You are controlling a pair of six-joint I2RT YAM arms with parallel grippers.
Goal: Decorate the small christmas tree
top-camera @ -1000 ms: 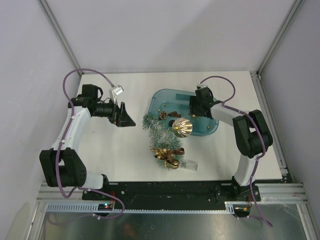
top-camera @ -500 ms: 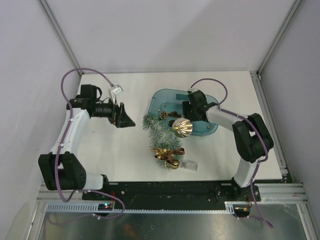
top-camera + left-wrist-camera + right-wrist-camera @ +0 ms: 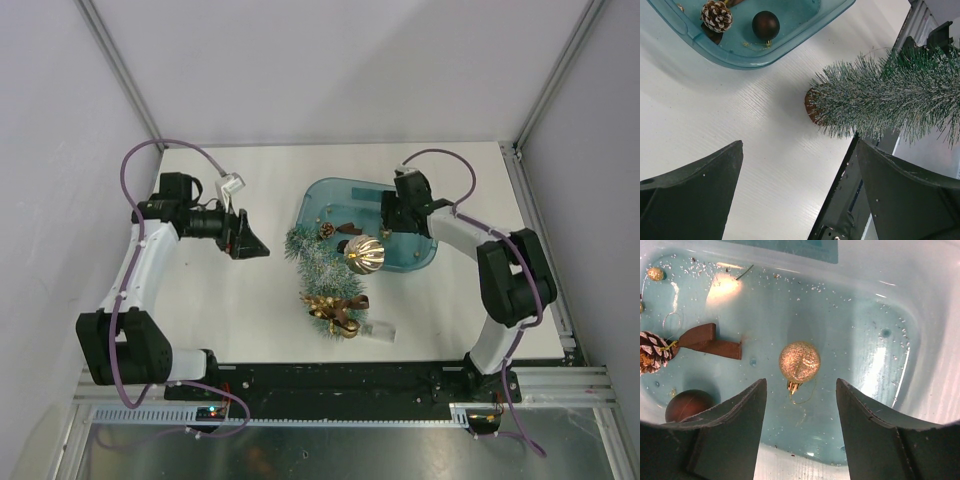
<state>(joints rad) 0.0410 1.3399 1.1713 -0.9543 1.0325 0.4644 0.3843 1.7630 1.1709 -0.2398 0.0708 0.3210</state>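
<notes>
The small christmas tree [image 3: 318, 266] stands upright on the white table, its wood base [image 3: 812, 107] near the teal tub [image 3: 410, 256]. A gold and brown ornament cluster [image 3: 336, 306] sits on its near side, and a big gold striped ball [image 3: 365, 254] hangs from the tree. My left gripper [image 3: 250, 243] is open just left of the tree [image 3: 885, 95], nothing between its fingers. My right gripper [image 3: 801, 390] hangs open inside the tub, above a glittery gold ball [image 3: 799, 361] and apart from it.
In the tub [image 3: 875, 300] lie a brown ribbon bow [image 3: 710, 341], a pinecone [image 3: 652, 353], a dark brown ball [image 3: 687, 405] and a tiny gold bead [image 3: 655, 273]. A small clear piece [image 3: 380, 331] lies near the tree's base. Metal frame rails edge the table.
My right gripper swung left over the tub, then came back right, and its jaws narrowed slightly. The left arm drifted a little to the left.
</notes>
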